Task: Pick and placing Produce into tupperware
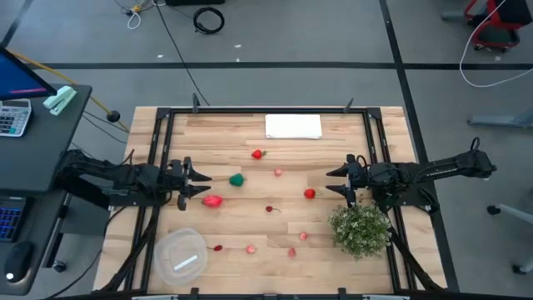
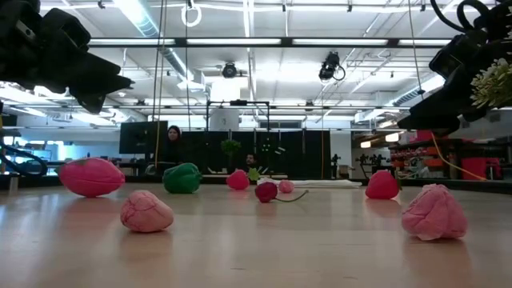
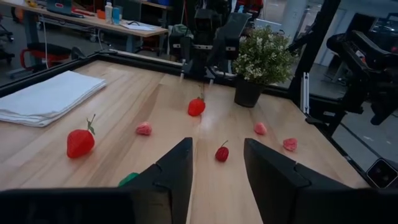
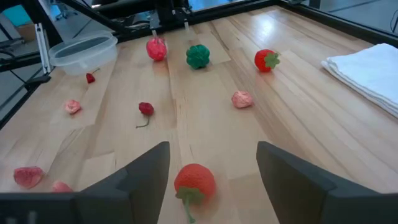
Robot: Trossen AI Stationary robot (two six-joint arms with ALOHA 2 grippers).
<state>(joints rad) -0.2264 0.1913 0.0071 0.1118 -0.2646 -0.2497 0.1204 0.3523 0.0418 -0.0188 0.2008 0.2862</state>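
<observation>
The produce lies scattered on the wooden table: a strawberry (image 1: 257,154), a green piece (image 1: 236,179), a pink-red piece (image 1: 213,201), a second red strawberry (image 1: 309,193), a cherry (image 1: 269,208) and several small pink and red bits toward the near edge. The clear round tupperware (image 1: 180,255) stands at the near left, holding none of the produce. My left gripper (image 1: 205,185) hovers open at the left edge, level, just left of the green and pink-red pieces. My right gripper (image 1: 331,183) hovers open at the right edge, tipped slightly down, with the second strawberry on the table just ahead of its fingers.
A folded white cloth (image 1: 293,126) lies at the far edge. A bushy potted plant (image 1: 360,229) stands at the near right, close beside my right arm. A black frame rail (image 1: 158,167) borders the table. Bare wood shows in the middle between the pieces.
</observation>
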